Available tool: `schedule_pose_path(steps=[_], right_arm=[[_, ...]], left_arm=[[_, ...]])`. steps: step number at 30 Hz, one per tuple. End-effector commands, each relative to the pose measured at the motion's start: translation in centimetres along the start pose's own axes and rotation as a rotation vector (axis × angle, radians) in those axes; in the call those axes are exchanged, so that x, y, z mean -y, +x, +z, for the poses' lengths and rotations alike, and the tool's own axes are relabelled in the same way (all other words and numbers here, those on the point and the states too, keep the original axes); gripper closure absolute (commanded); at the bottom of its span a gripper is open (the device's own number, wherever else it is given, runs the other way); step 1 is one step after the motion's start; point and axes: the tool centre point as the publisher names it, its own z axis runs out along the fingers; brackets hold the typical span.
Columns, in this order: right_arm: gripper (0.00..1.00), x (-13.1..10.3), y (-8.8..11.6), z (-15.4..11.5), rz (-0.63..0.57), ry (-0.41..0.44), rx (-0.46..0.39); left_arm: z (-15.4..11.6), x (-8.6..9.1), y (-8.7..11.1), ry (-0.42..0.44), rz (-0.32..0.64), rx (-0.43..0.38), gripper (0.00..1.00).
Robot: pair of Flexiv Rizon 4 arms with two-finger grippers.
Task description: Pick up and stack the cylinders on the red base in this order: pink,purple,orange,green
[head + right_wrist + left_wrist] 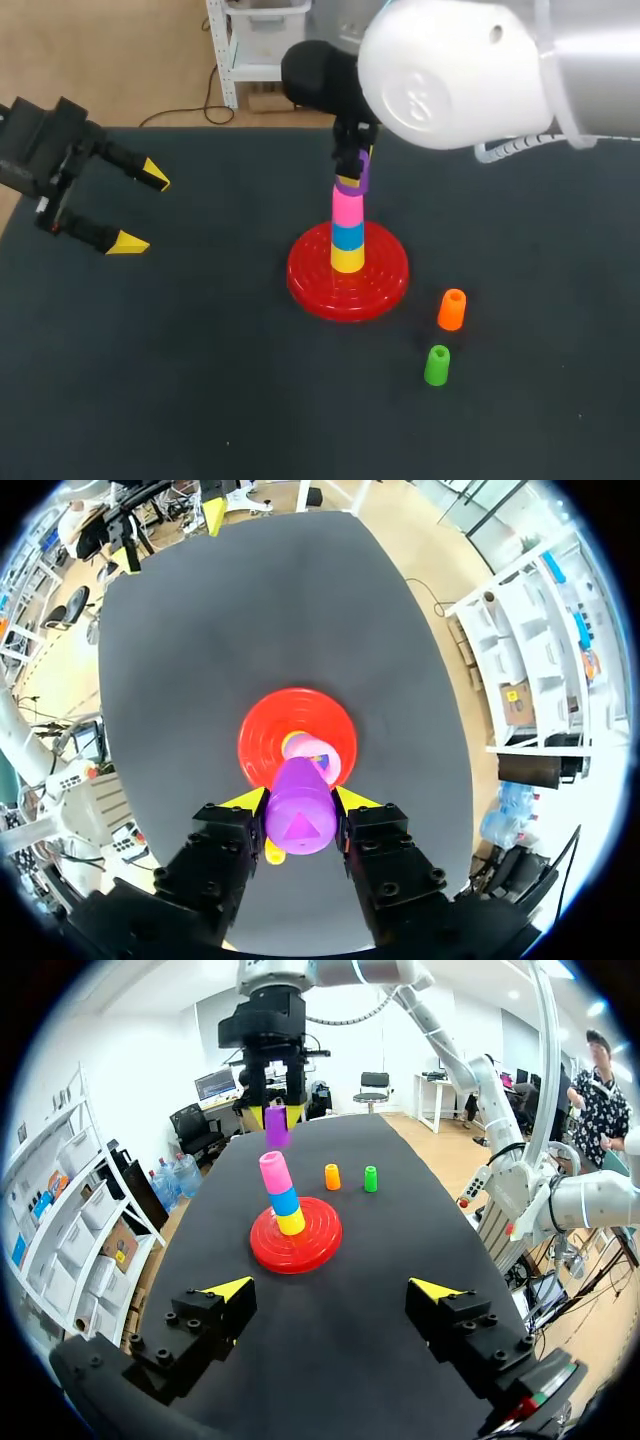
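Above the red base [310, 285], we are holding the purple cylinder [354, 178] just over the pink cylinder [347, 208].
Our right gripper [300, 798] is pinching it roughly upright, so the drop is looking nearly straight down; our left gripper [142, 211] is hanging spread, well apart.

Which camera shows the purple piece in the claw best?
Right wrist view: the purple cylinder sits large in the right claw. The left wrist view shows it small and far; the head view, partly hidden by the right arm.
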Motion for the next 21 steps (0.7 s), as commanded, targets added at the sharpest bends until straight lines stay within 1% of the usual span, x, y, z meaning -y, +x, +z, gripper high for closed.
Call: schedule_pose_path(steps=[1, 10, 21], right_arm=[[1.0, 0.13, -0.03, 0.48, 0.006, -0.004, 0.006], [1.0, 0.41, -0.52, 0.82, 0.0, -0.005, 0.001], [1.0, 0.59, -0.52, 1.35, 0.0, -0.014, -0.016]], left_arm=[[0.05, 0.09, 0.12, -0.004, 0.004, 0.003, 0.0], [0.05, 0.09, 0.12, -0.004, 0.004, 0.003, 0.0], [0.05, 0.09, 0.12, -0.004, 0.004, 0.003, 0.0]])
